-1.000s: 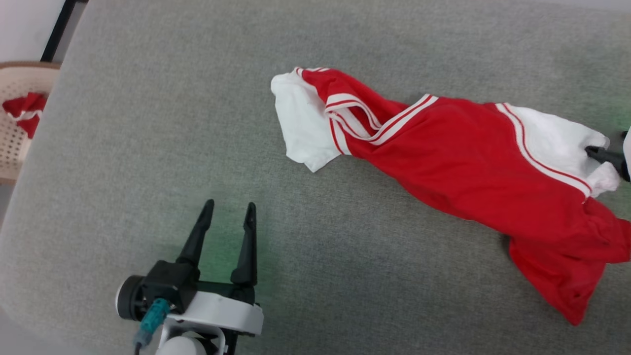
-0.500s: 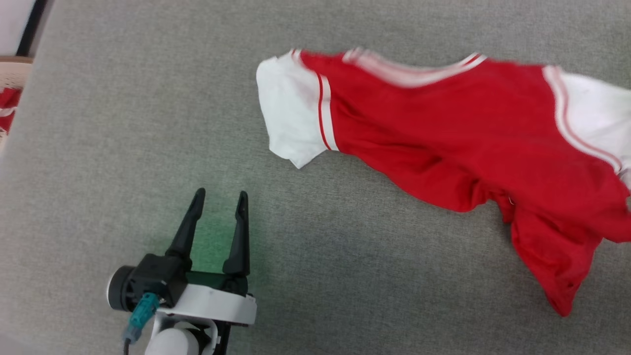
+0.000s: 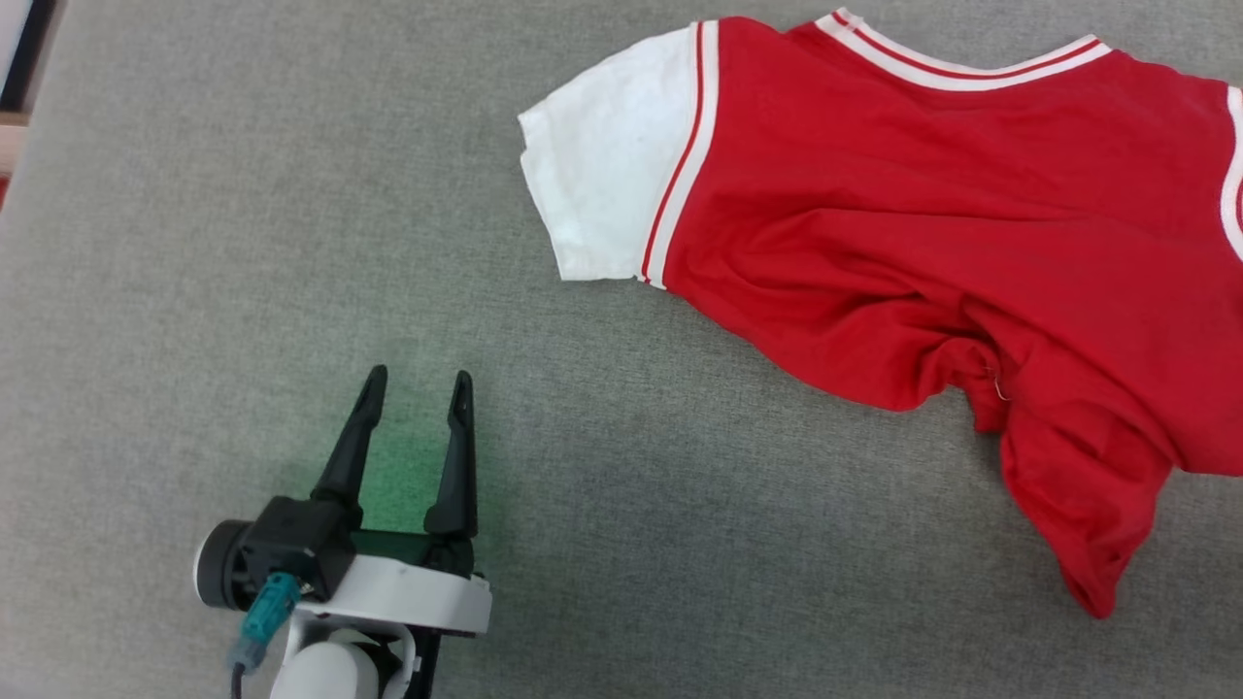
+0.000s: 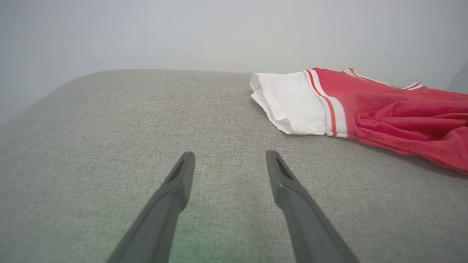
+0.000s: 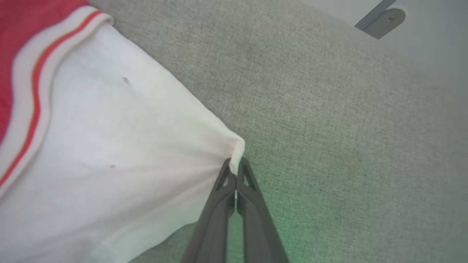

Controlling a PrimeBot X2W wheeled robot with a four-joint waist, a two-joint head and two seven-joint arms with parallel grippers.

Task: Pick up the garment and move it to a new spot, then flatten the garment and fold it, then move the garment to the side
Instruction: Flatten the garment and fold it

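Observation:
The garment (image 3: 923, 214), red with white sleeves and striped trim, lies spread across the upper right of the grey cushioned surface (image 3: 631, 544) in the head view, its lower part bunched. My left gripper (image 3: 416, 381) stands open at the lower left, well apart from the near white sleeve (image 4: 292, 102), nothing between its fingers. In the right wrist view my right gripper (image 5: 234, 165) is shut on the corner of the garment's other white sleeve (image 5: 109, 153), the cloth pulled into a taut point at its tips.
The grey surface's left edge (image 3: 29, 126) runs along the far left of the head view. A grey metal bracket (image 5: 380, 16) shows past the surface's far edge in the right wrist view.
The right gripper has shut on the sleeve corner, and the garment has spread out wider and flatter. The head camera has shifted. The left gripper stays open.

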